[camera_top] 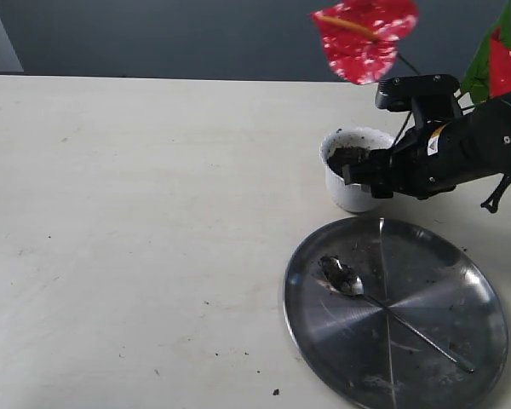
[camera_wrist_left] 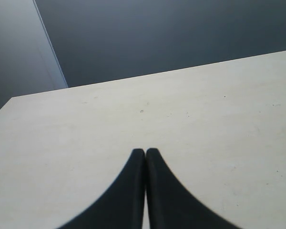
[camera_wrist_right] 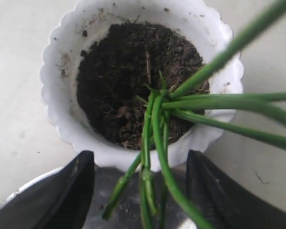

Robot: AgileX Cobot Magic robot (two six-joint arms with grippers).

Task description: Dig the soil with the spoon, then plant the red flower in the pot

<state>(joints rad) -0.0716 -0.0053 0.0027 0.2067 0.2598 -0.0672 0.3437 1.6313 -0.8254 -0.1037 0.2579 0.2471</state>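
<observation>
Where the pale tabletop (camera_top: 153,213) meets its far edge, we see a dark wall (camera_top: 153,34). Right of the middle stands the pot (camera_top: 351,192) of soil (camera_top: 347,157). The plate (camera_top: 443,358) fills the near right corner, with the spoon (camera_top: 351,282) on it. The right gripper (camera_top: 358,175) is at the pot's rim. Only its wrist view shows the jaws wide, with the stems of the flower (camera_wrist_right: 155,119) passing between them untouched over the soil. The red blooms show only in the exterior view. The left gripper (camera_wrist_left: 145,153) is seen only from its own wrist, closed above bare tabletop.

Left claw (camera_wrist_left: 145,153) — black fingers pressed together — above pale table (camera_wrist_left: 205,119), dark wall (camera_wrist_left: 157,33) beyond.
</observation>
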